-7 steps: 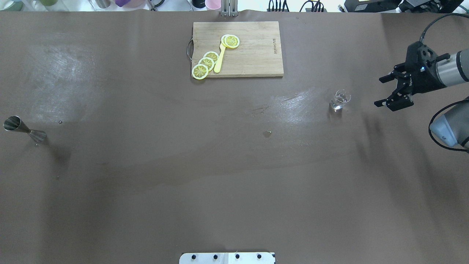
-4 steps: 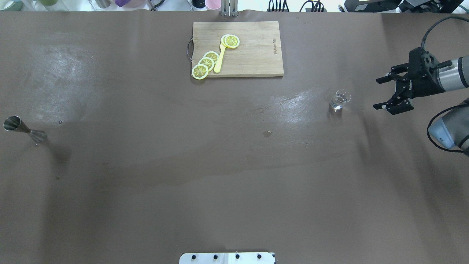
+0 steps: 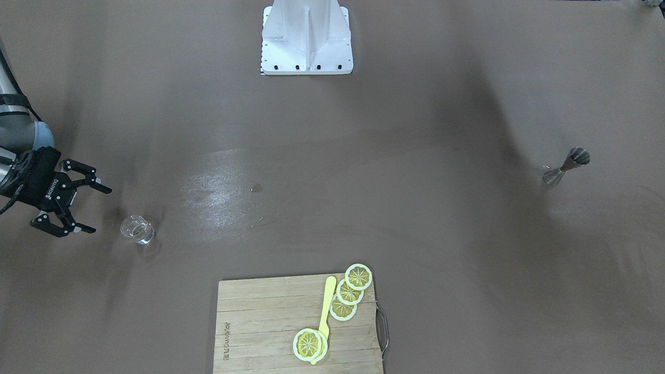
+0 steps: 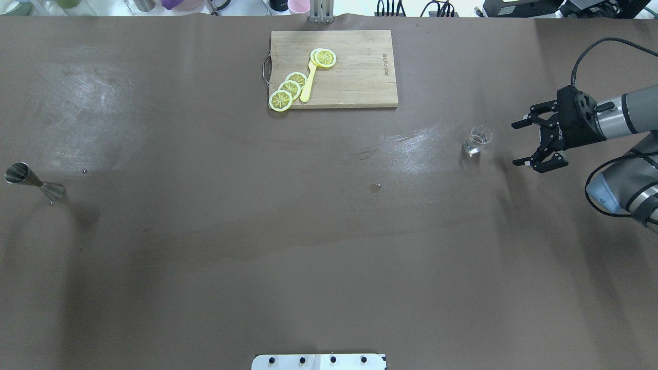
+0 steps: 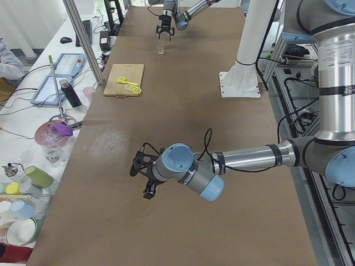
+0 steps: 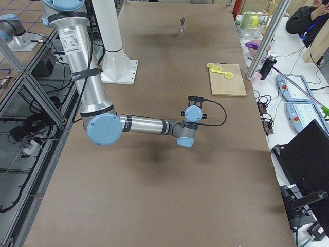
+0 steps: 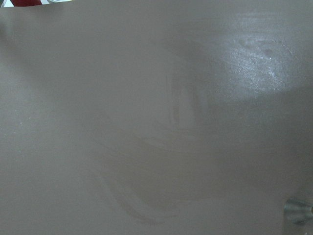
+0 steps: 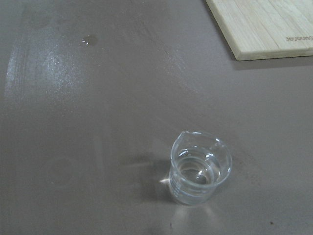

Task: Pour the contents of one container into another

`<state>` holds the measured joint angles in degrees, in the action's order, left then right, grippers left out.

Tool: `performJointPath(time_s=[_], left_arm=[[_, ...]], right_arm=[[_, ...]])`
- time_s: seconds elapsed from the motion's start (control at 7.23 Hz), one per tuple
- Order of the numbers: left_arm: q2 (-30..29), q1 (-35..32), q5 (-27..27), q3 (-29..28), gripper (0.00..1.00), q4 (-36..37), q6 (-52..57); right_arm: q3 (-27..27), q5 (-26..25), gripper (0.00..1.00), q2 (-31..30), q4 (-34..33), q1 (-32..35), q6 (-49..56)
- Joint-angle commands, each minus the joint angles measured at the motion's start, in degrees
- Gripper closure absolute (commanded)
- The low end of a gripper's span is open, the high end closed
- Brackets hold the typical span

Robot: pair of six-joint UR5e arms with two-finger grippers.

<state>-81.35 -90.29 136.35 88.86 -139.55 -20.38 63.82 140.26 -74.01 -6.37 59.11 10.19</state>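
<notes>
A small clear glass beaker (image 4: 478, 140) (image 3: 137, 229) with a little clear liquid stands at the right of the table; the right wrist view shows it close up (image 8: 199, 169). My right gripper (image 4: 515, 144) (image 3: 100, 210) hangs open just right of it, jaws facing the beaker, nothing between them. A steel jigger (image 4: 33, 181) (image 3: 565, 166) stands at the far left edge; its base shows in a corner of the left wrist view (image 7: 298, 210). My left gripper (image 5: 140, 180) appears only in the exterior left view, open and empty.
A wooden cutting board (image 4: 354, 77) with lemon slices (image 4: 288, 88) and a yellow spoon (image 4: 308, 85) lies at the far middle. A small wet spot (image 4: 375, 188) marks the brown table cover. The robot's white base (image 3: 306, 36) sits at the near edge.
My right gripper has moved left and slightly nearer, closing in on the beaker, and it has stayed open. Beaker and jigger have not moved.
</notes>
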Motion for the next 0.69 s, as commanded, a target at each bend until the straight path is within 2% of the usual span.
performJointPath(time_s=[0.0, 0.14, 0.28, 0.41, 0.55], left_arm=[[0.6, 8.6, -7.5, 1.6, 0.01, -13.9, -18.9], [1.9, 10.9, -12.8, 2.6, 0.01, -20.7, -22.0], [4.2, 13.1, -15.9, 4.1, 0.01, -26.6, -22.1], [7.1, 13.6, -19.0, 5.3, 0.01, -34.3, -22.2], [11.1, 14.3, -24.6, 7.3, 0.01, -39.4, -22.2]], right_arm=[[-5.4, 0.2, 0.01, 3.2, 0.4, 0.0, 2.5], [-6.7, 0.2, 0.01, 4.5, 0.2, 0.0, 2.6], [-7.5, 0.2, 0.01, 5.4, 0.2, 0.3, 2.8], [-7.6, 0.2, 0.01, 6.2, 0.0, 0.3, 2.9], [-7.9, 0.3, 0.01, 6.8, -0.1, 0.2, 2.9]])
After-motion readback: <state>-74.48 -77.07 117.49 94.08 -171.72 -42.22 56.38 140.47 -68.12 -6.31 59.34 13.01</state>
